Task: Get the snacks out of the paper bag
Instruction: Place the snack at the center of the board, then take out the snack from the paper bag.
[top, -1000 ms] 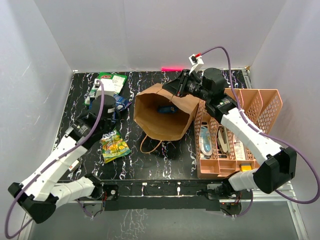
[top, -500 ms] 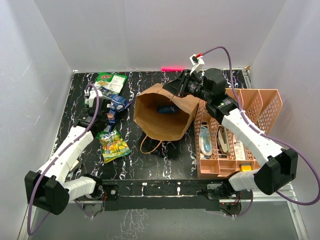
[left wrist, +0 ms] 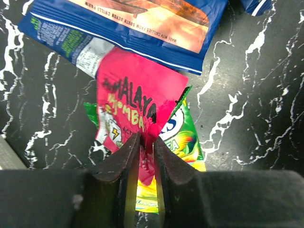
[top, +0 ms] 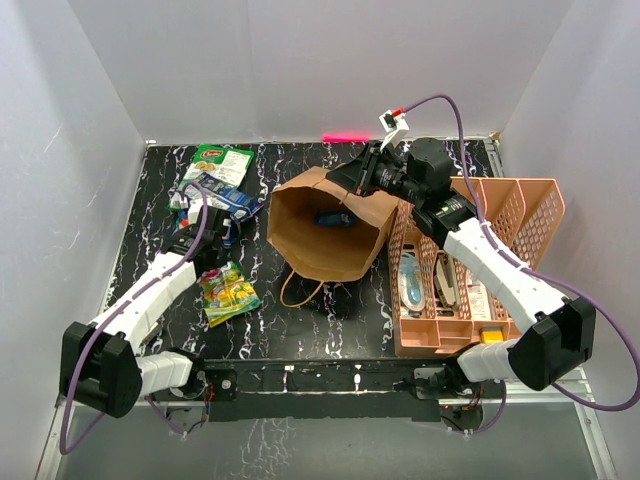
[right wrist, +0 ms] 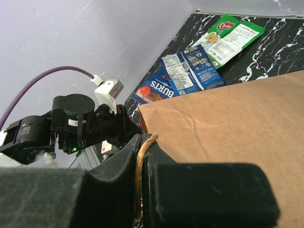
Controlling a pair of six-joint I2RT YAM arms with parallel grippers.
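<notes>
our left hand [left wrist: 147, 139] is opening to let go of the red packet [left wrist: 133, 95], which is still above the counter [top: 300, 320], over a yellow-green packet [left wrist: 183, 137]. our right hand [right wrist: 142, 152] is clamped on the twine handle [right wrist: 151, 138] at the rim of the paper bag [top: 330, 250], holding its mouth open. a blue packet [top: 332, 217] lies inside. we judge these packets light, crinkly and slick, with crushable contents: pinch the flat sealed edge, not the puffed middle.
</notes>
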